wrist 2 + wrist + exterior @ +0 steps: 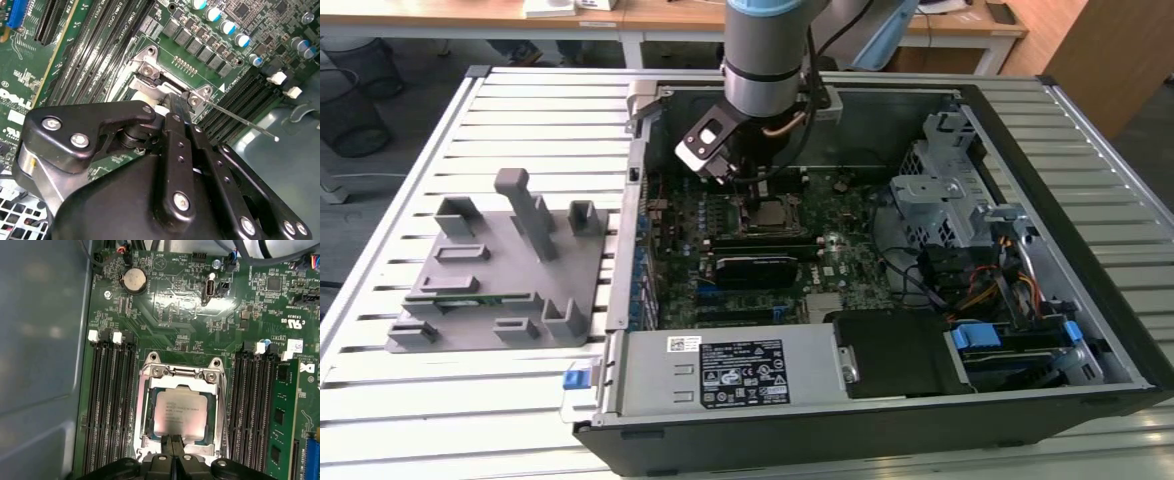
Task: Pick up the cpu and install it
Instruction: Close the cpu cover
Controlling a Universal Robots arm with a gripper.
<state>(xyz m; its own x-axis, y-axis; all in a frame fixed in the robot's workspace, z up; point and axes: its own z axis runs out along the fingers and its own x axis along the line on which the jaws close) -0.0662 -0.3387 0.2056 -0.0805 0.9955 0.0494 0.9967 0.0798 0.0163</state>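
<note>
In the first wrist view the cpu (pixel 180 412), a pale silver square, lies flat inside the metal frame of the motherboard socket (pixel 144 405). My gripper (pixel 174 444) is directly over the cpu's near edge, with its two thin black fingers pressed together and no gap between them. In the second wrist view the gripper (pixel 177 106) reaches down to the socket frame (pixel 150 65), beside the thin socket lever (pixel 240 117). The exterior view shows the arm and gripper (pixel 747 188) lowered inside the open computer case, above the socket (pixel 778 212).
Black memory slots (pixel 110 405) flank the socket, and a green memory stick (pixel 280 425) sits in the slots on one side. A grey plastic holder (pixel 500 270) stands on the slatted table on the exterior view's left. Case walls (pixel 638 200), a drive cage (pixel 947 190) and cables (pixel 987 290) surround the board.
</note>
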